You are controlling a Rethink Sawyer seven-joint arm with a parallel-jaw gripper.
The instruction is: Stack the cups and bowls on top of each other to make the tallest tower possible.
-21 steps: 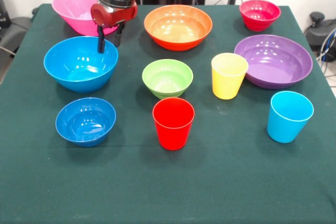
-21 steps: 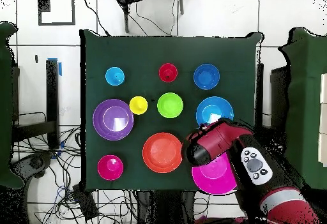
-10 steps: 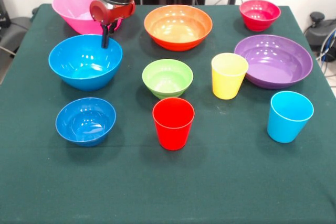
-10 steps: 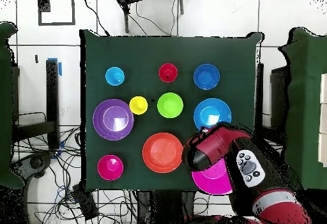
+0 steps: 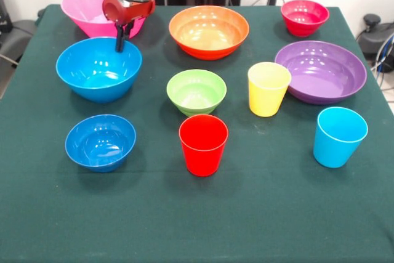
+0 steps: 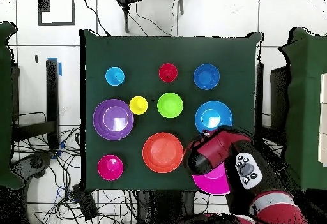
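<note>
Front view: no tower started, all cups and bowls sit separate. Gripper (image 5: 122, 36) pinches the far rim of the large blue bowl (image 5: 98, 69), far left, not lifted. Green bowl (image 5: 196, 91) waits centre.

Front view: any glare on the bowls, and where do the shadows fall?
Front view: soft white glare patches inside the orange bowl, purple bowl and large blue bowl; faint, short shadows on the cloth close beside each cup's base, so the light looks diffuse, from above. Overhead view: bowls read as flat colour, with a pale patch inside the purple bowl.
</note>
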